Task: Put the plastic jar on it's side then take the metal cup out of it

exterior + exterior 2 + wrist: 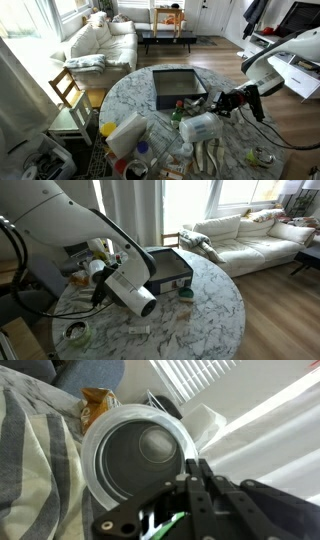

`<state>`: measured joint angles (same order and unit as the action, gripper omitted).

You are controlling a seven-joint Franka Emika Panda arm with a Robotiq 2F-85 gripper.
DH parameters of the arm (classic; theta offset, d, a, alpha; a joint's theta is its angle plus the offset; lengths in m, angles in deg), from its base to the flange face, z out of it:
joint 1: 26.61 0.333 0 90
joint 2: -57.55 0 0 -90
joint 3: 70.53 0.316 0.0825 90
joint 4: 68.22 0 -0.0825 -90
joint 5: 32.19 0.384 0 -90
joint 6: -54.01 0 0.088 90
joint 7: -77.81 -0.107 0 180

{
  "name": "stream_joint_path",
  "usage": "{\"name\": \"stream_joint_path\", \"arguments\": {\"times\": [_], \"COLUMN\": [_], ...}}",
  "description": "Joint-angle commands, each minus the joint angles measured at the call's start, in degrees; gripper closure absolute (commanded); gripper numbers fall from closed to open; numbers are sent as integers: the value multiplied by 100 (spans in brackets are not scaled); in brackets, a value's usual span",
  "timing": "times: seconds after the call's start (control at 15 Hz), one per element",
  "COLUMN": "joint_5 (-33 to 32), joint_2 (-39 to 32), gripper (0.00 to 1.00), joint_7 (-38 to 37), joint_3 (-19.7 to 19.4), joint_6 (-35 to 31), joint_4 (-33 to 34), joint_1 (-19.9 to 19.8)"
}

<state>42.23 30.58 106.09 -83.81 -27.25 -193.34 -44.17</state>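
Plastic jar point(128, 292) is tipped on its side, held low over the round marble tabletop point(205, 312); can't tell if it touches. Wrist view looks straight into its mouth: pale round shape deep inside, prob. the metal cup point(155, 443). Gripper point(197, 468) is clenched on the jar's rim. Nearby on the top: dark tray point(178, 85), white jug point(125, 135) w/ yellow. Rm: cream sofa point(100, 40), wooden chair point(66, 90), wood floor point(285, 310).

White arm point(55, 220), apparently black gripper point(225, 101)
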Motion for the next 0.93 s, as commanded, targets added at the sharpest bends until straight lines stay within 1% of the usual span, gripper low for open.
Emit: {"name": "stream_joint_path", "arguments": {"times": [0.0, 0.2, 0.53, 0.87], "joint_5": [348, 429, 294, 549], "joint_2": [-302, -459, -694, -929], "gripper": [99, 99, 99, 99], "joint_7": [393, 653, 961, 1088], "joint_3": [13, -11, -82, -52], "joint_6": [371, 674, 1005, 1449], "joint_4": [28, 46, 119, 132], "joint_1": [-166, -240, -304, -407]}}
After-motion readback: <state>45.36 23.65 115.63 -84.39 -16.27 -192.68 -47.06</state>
